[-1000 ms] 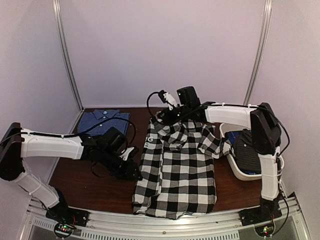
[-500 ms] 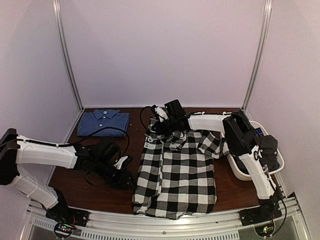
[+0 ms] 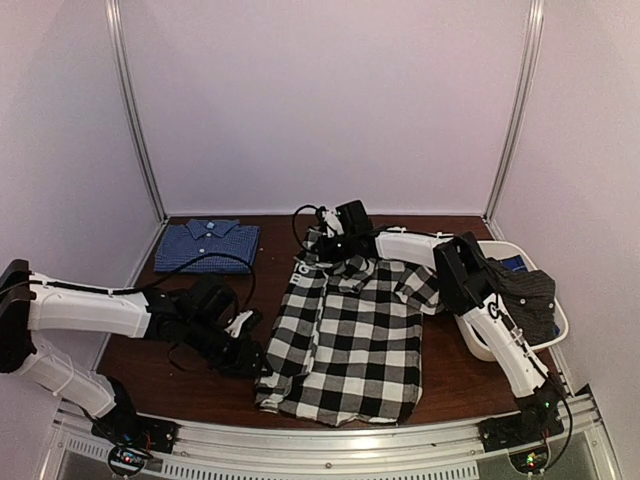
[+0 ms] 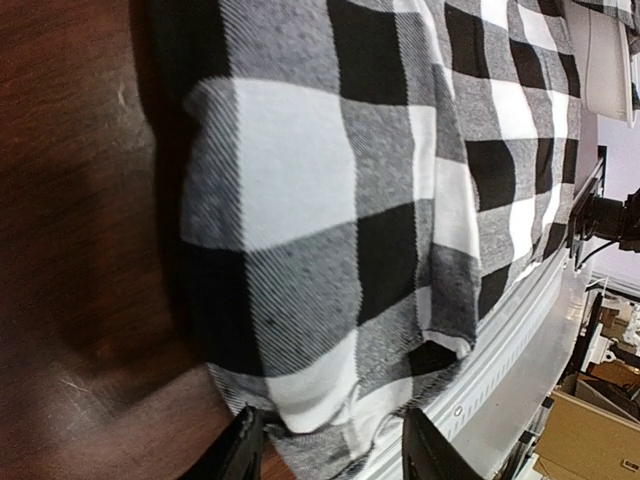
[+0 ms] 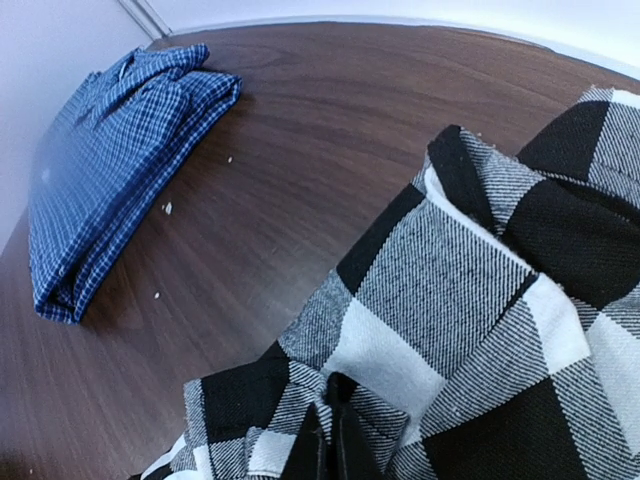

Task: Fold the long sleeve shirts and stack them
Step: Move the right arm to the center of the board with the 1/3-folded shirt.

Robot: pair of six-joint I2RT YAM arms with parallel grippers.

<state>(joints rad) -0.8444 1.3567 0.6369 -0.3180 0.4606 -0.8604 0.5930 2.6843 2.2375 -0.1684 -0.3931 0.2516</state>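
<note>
The black-and-white checked shirt lies spread down the middle of the table, collar end far, hem near the front edge. My right gripper is shut on a fold of it at the far left shoulder; in the right wrist view the closed tips pinch checked cloth. My left gripper sits low at the shirt's near left corner. Its jaws stand apart, with the hem lying between them, unpinched. The blue shirt lies folded at the far left. A dark dotted shirt drapes over the basket.
The white oval basket stands at the right edge behind the right arm's forearm. A metal rail runs along the table's front edge just past the hem. Bare brown table lies between the blue shirt and the left arm.
The right gripper has come down at the collar end. The shirt's hem has slid left. The left gripper has moved slightly nearer the front corner.
</note>
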